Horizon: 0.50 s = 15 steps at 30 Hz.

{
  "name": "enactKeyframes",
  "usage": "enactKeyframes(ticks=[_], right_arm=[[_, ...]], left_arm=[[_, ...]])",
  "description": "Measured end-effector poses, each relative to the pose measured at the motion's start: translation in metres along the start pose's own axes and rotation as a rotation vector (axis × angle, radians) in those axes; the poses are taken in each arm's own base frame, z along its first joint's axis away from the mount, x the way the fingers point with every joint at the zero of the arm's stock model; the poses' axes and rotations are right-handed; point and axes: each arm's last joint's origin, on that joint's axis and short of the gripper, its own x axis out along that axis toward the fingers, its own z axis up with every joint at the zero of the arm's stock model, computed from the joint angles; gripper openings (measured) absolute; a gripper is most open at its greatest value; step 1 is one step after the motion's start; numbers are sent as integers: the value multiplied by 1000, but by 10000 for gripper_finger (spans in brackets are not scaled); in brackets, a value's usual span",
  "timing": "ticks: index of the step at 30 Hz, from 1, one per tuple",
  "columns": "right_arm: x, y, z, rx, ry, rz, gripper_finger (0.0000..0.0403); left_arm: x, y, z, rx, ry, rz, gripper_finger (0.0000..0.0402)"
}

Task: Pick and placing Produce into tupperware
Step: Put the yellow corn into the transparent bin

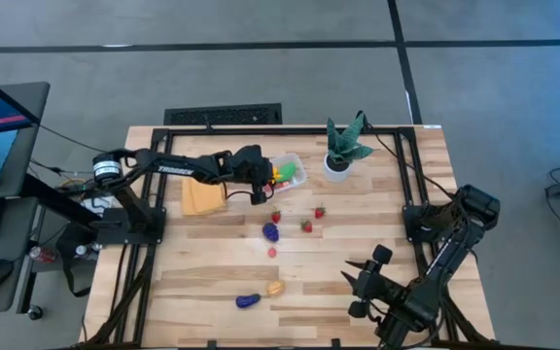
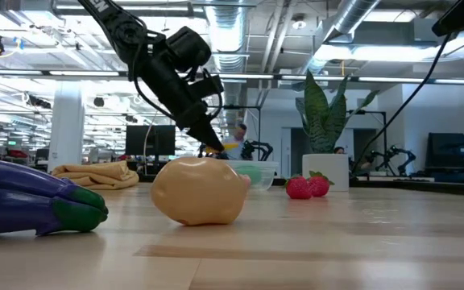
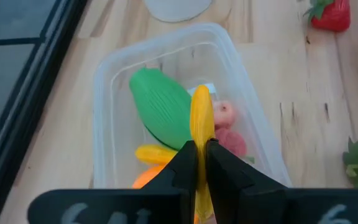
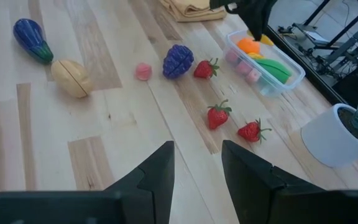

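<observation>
The left gripper (image 3: 201,163) hangs right over the tub (image 3: 107,118), fingers pinched tight on a slim yellow piece (image 3: 202,118), and that piece is not yet let go. Down in the tub there is already a haul: a ribbed green piece (image 3: 161,113), a second yellow one (image 3: 156,154), something orange (image 3: 148,179) and a couple of pink bits (image 3: 224,114). The tub itself sits near the far edge of the counter (image 1: 358,262), between the tan cloth (image 1: 203,198) and the potted plant (image 1: 343,148).

So where does that leave things? Part done, I'd say. Out on the bare wood lie three strawberries (image 4: 219,115), a purple bunch of grapes (image 4: 178,61), a small pink bit (image 4: 143,71), a tan rounded piece (image 4: 71,77) and the eggplant (image 4: 31,38) (those last two lie nearest the front edge, well apart from the tub). By my count seven pieces are left to fetch, plus the one in hand to drop.

The right gripper (image 4: 195,165) waits well above the front right corner of the counter, fingers apart, nothing between them.

As for writing: white lettering runs along the left arm (image 1: 178,167) in the overhead view, too small for me to read for sure. No label shows on the tub or the plant's white pot.
</observation>
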Motion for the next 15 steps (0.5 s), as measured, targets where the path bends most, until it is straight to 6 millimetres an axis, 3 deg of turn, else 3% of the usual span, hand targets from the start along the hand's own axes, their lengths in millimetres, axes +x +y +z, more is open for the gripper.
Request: enactKeyframes(ticks=[10, 15], right_arm=[[0, 0, 0, -1, 0, -1, 127], [0, 0, 0, -1, 1, -2, 127]], left_arm=[[0, -1, -1, 1, 5, -24, 17], [0, -2, -1, 2, 1, -37, 51]])
